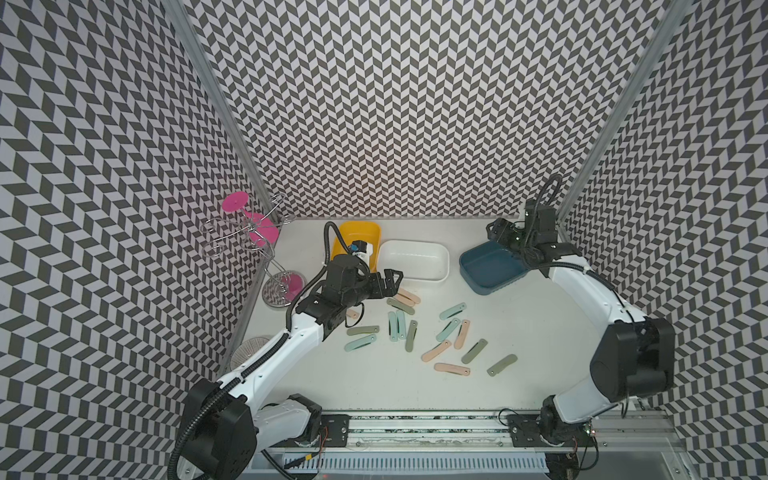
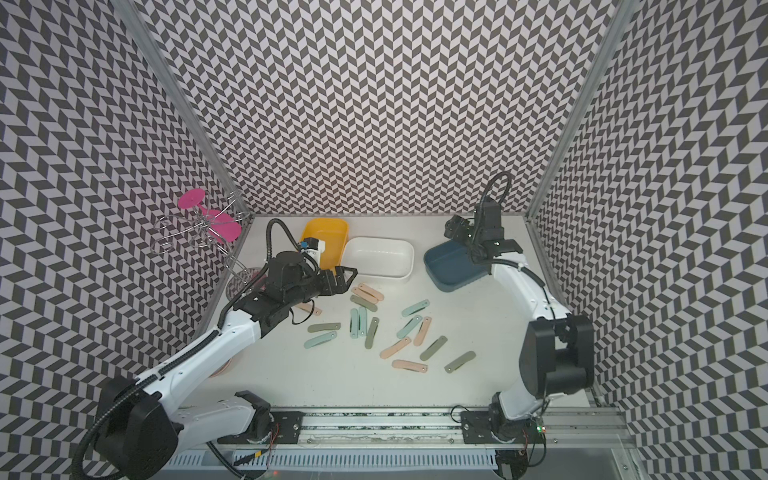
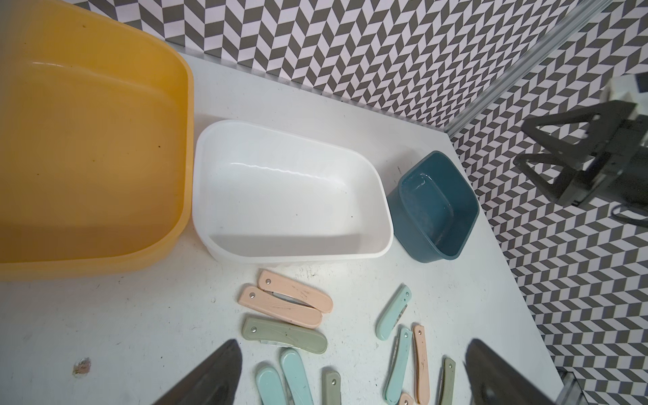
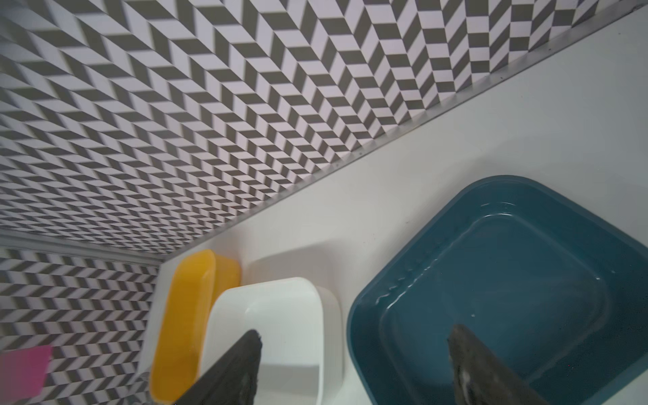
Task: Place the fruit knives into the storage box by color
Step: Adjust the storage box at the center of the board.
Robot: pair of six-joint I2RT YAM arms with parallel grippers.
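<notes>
Several fruit knives lie scattered on the white table [image 1: 374, 374]: peach [image 1: 409, 297], sage green [image 1: 473, 351] and mint [image 1: 452, 311] ones. Three storage boxes stand along the back: yellow [image 1: 370, 232], white [image 1: 415, 259] and dark blue [image 1: 486, 270], with nothing showing inside them. My left gripper [image 1: 390, 280] hangs open just in front of the yellow and white boxes. In its wrist view, the left gripper [image 3: 350, 378] spans a green knife [image 3: 284, 335] and mint knives [image 3: 296, 378] on the table below. My right gripper [image 1: 500, 230] is open and empty over the blue box's [image 4: 508, 280] far rim.
A wire glass rack [image 1: 249, 237] with pink glasses stands at the back left corner, its round base [image 1: 282, 286] close to my left arm. Patterned walls close in the table on three sides. A metal rail [image 1: 415, 432] runs along the front.
</notes>
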